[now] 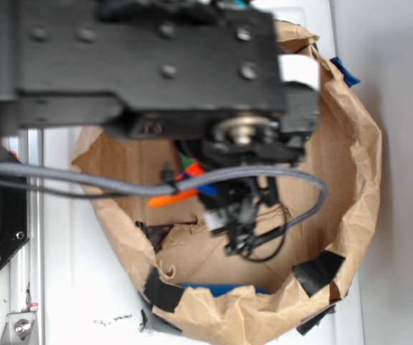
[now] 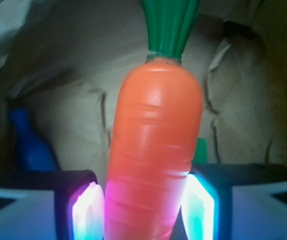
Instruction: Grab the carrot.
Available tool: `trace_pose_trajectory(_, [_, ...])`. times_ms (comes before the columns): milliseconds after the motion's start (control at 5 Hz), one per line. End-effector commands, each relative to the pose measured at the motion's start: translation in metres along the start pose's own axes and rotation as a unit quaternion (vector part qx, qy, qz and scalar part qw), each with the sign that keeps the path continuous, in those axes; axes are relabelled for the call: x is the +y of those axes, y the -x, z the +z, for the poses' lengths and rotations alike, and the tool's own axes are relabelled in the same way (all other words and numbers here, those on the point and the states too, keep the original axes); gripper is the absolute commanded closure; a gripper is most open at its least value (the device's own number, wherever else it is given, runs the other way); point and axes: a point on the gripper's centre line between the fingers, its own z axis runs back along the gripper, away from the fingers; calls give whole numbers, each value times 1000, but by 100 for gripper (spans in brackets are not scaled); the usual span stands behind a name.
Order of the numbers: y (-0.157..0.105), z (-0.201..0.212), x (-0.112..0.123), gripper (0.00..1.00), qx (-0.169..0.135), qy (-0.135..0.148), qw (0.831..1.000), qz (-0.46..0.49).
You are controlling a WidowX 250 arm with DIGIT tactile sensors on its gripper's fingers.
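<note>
1. Exterior view: the black claw (image 1: pixel 239 215) is lowered inside the crumpled brown paper bag (image 1: pixel 350 165); only an orange sliver of the glossy orange toy carrot (image 1: pixel 172 198) is seen, the rest hidden by the blurred arm and grey cable (image 1: pixel 120 185)
2. Wrist view: the carrot (image 2: pixel 156 150) is gripped between the claw's glowing pads (image 2: pixel 87 210), green stem cropped above. The grasp is judged made; a steady lift is called for next
</note>
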Motion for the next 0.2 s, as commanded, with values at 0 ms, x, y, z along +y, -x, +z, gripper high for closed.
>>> trace_pose_trajectory(0, [-19, 17, 12, 100, -32, -2, 999, 12])
